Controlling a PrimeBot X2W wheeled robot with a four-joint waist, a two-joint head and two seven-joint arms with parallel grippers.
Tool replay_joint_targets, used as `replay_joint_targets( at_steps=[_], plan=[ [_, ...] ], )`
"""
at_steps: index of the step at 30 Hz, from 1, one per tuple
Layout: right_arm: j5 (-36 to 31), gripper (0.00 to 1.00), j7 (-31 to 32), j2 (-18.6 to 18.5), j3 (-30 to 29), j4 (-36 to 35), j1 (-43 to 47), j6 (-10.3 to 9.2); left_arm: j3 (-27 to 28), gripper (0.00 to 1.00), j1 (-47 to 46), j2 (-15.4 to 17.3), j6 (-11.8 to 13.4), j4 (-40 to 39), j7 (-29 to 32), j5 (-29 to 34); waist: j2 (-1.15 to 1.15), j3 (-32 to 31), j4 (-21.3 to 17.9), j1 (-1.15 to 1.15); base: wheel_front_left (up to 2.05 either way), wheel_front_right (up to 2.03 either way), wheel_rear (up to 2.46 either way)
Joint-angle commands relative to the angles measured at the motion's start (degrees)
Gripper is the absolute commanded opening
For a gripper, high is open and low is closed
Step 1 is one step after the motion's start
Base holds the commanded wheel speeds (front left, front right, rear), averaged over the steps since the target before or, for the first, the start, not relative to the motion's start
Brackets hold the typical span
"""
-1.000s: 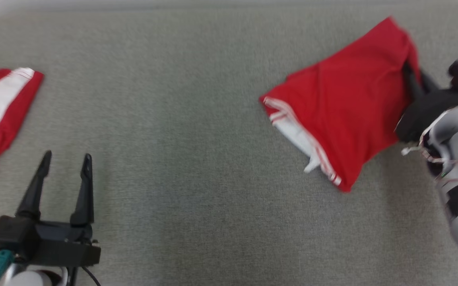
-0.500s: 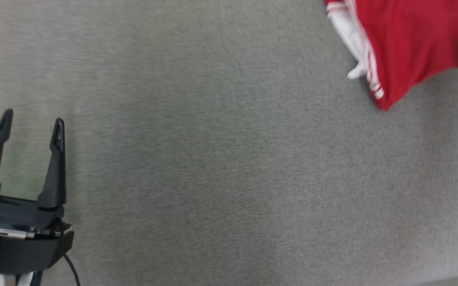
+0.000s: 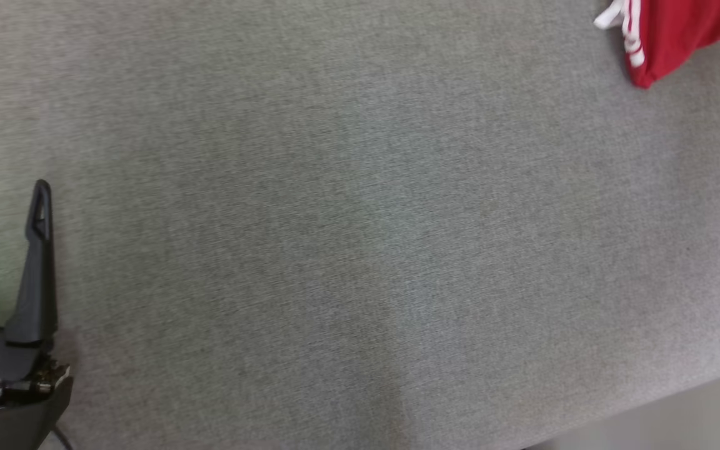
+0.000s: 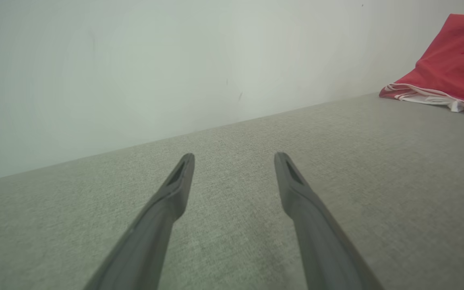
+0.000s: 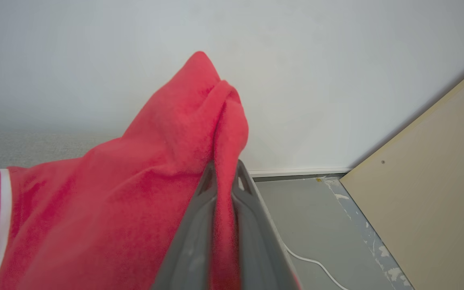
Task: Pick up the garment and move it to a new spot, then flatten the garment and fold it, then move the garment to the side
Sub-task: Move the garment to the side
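The garment (image 3: 666,37) is red with white stripes along its hem, and only its lower corner shows at the top right of the head view. My right gripper (image 5: 226,169) is shut on a bunched fold of the garment (image 5: 155,193), lifting that part while the striped hem trails down to the left. My left gripper (image 4: 235,156) is open and holds nothing, hovering low over the grey surface, with the garment (image 4: 453,60) far off to its right. One of its fingers (image 3: 38,262) stands at the head view's left edge.
A grey fabric surface (image 3: 360,225) spreads across the head view, and its front edge (image 3: 647,406) runs along the lower right. A pale wall (image 4: 175,60) backs it. Past the surface's end lie grey floor (image 5: 316,209), a white cable (image 5: 316,262) and a beige board (image 5: 437,181).
The head camera has swung, so the garment has slid to the picture's top right corner and the left gripper toward the left edge. The right arm and another red cloth have left the picture.
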Motion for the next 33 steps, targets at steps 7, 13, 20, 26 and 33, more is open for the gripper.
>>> replay_joint_targets(
  at_steps=[7, 13, 20, 26, 33],
  plan=[
    [-0.9, 0.0, 0.6, -1.0, -0.4, 0.0, -1.7, -0.16, 0.5, 1.0, 1.7, 0.5, 0.7, -2.3, 0.8, -0.2, -0.01, 1.6, -1.9, -0.01, 0.0, 0.0, 0.0],
    [-2.2, 1.0, -1.5, -0.7, -0.7, -0.5, -1.4, -0.16, 0.5, 1.0, 2.2, 0.5, 1.0, -1.9, 0.6, -0.6, -0.01, 1.3, -1.9, -0.01, 0.0, 0.0, 0.0],
    [-4.2, 1.0, -4.1, 0.2, 0.1, -3.1, 0.0, -0.16, -0.2, 1.0, 2.2, -1.1, 1.8, 0.6, -0.6, -1.0, -0.01, -2.7, -0.5, -0.01, 0.0, 0.0, 0.0],
    [-3.9, 1.0, -5.8, 1.9, 1.4, -6.4, 2.9, -0.16, -0.8, 1.0, 2.8, -3.2, 2.4, 4.0, -1.7, -1.5, -0.01, -7.5, 1.4, -0.01, 0.0, 0.0, 0.0],
    [-3.0, 1.0, -7.5, 6.0, 2.3, -11.6, 11.8, -0.16, 0.0, 1.0, 5.2, -6.2, 3.4, 10.1, -2.5, -2.5, -0.01, -15.2, 3.9, -0.01, 0.0, 0.0, 0.0]
  ],
)
